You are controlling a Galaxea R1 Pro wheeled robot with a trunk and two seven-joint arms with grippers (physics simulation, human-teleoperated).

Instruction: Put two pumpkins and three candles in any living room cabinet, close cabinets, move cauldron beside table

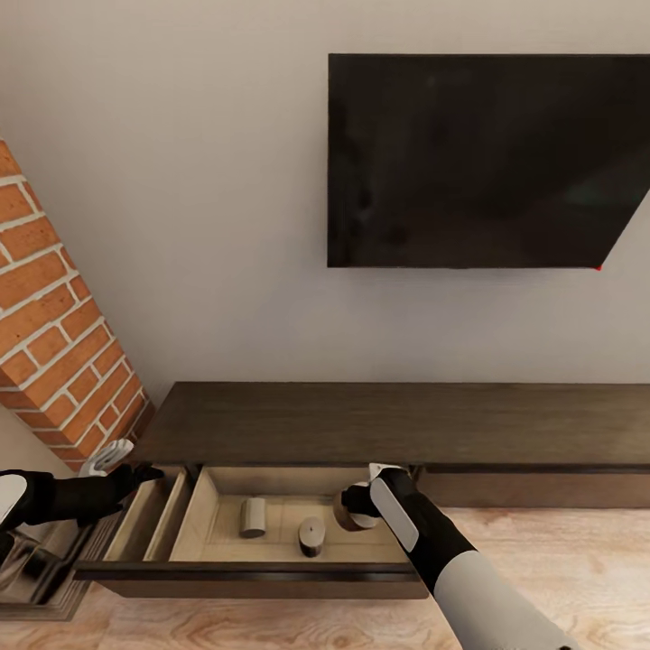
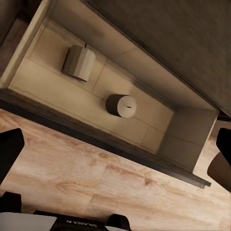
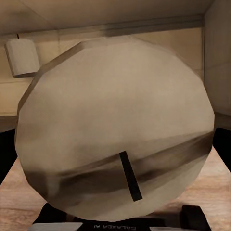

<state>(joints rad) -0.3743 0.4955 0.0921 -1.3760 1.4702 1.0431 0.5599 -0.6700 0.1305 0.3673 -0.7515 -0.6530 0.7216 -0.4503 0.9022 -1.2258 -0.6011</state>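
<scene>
Open drawer (image 1: pixel 271 542) of the cabinet (image 1: pixel 397 424) taken as landmark.

Nearest: right gripper (image 1: pixel 357 507), reaching over the drawer's right end, clamped on a candle (image 1: pixel 348 510). In the right wrist view that candle (image 3: pixel 115 125) faces the camera end-on, dark wick visible across its flat face, held above the pale drawer floor.

Inside the drawer, two more candles rest on the floor. One stands near the front middle (image 1: pixel 311 536), wick up; in the left wrist view it is the round one (image 2: pixel 121 105). The other (image 1: pixel 253 517) lies left of it, a little further back; the left wrist view shows it tipped on its side (image 2: pixel 79 62). The two are apart, not touching.

Left gripper (image 1: pixel 135 474) at the drawer's left rear corner, beside a narrow side compartment (image 1: pixel 149 519). Fingers look spread at the edges of the left wrist view, nothing between them.

Behind the drawer: the dark cabinet top, bare wall, wall-mounted television (image 1: pixel 487 162). Brick column (image 1: pixel 63 352) left of the cabinet.
</scene>
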